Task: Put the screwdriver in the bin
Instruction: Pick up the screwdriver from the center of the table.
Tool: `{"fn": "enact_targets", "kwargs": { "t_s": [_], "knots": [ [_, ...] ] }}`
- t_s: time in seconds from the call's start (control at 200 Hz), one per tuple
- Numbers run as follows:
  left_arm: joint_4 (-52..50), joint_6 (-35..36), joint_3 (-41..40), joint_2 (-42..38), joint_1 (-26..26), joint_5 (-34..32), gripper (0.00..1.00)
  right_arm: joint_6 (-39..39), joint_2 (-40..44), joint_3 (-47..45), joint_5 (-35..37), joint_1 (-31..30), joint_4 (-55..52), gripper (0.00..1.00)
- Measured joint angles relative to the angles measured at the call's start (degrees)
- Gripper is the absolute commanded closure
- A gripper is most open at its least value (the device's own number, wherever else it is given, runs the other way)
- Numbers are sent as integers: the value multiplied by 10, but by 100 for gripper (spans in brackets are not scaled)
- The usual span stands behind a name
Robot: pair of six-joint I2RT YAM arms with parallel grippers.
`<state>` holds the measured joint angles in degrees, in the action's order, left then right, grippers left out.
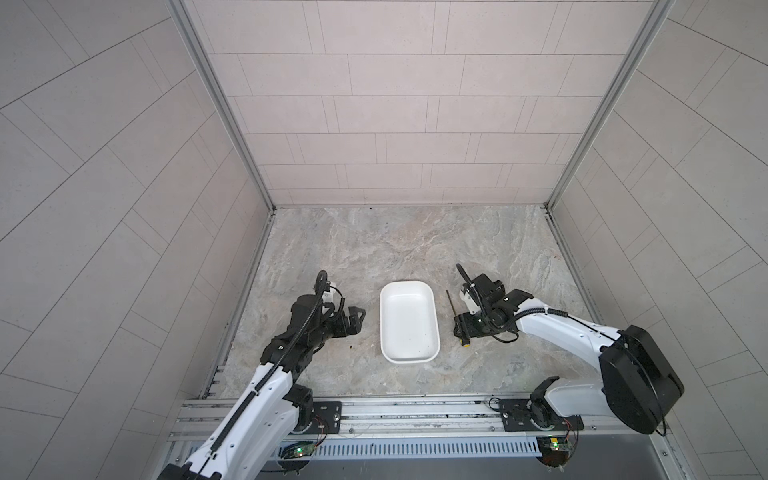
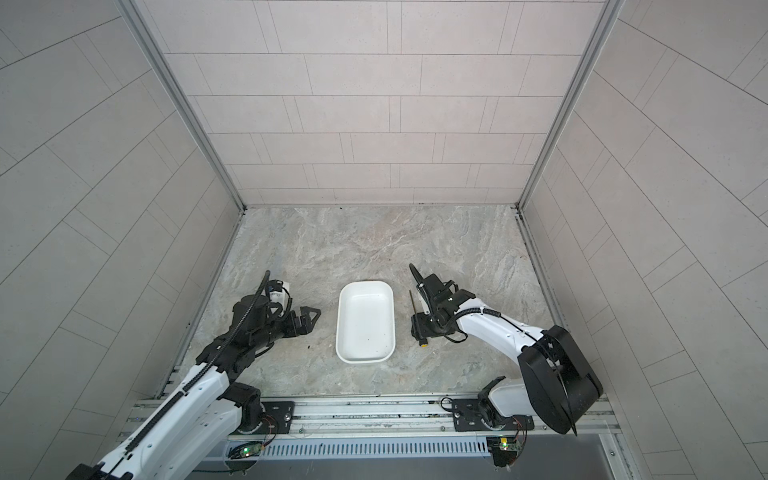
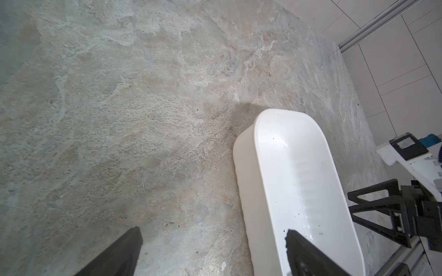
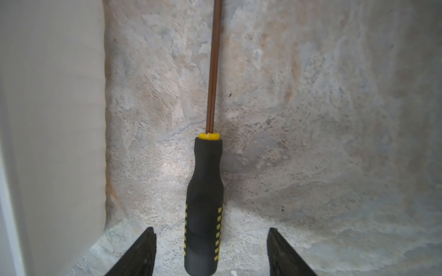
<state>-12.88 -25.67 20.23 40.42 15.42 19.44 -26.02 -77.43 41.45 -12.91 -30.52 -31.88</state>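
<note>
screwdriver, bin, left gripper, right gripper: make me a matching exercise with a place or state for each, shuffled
Things
1. screwdriver
2. bin
3. left gripper
4. right gripper

Places or states
A. jaws apart, nothing between them
B. jaws apart, screwdriver between them, untouched
C. lying on the table alongside the bin
D. white and empty

Pairs: 1-C, 2-D, 3-A, 4-B
</note>
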Motion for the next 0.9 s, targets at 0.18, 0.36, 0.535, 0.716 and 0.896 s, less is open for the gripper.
{"fn": "enact_targets", "kwargs": {
  "t_s": [0.18, 0.36, 0.535, 0.716, 0.896],
  "knots": [
    [-1, 0, 0, 0, 0, 0, 0, -2, -18, -6, 6, -8, 16, 42],
    [-1, 0, 0, 0, 0, 0, 0, -4, -28, -6, 12, -14, 22, 47],
    [0, 0, 0, 0, 0, 0, 0, -4, -40, -6, 19, -18, 27, 51],
    [0, 0, 0, 0, 0, 0, 0, -4, -51, -5, 24, -19, 32, 58],
    [-1, 0, -3, 0, 0, 1, 0, -9, -54, -5, 29, -25, 38, 71]
  ]
}}
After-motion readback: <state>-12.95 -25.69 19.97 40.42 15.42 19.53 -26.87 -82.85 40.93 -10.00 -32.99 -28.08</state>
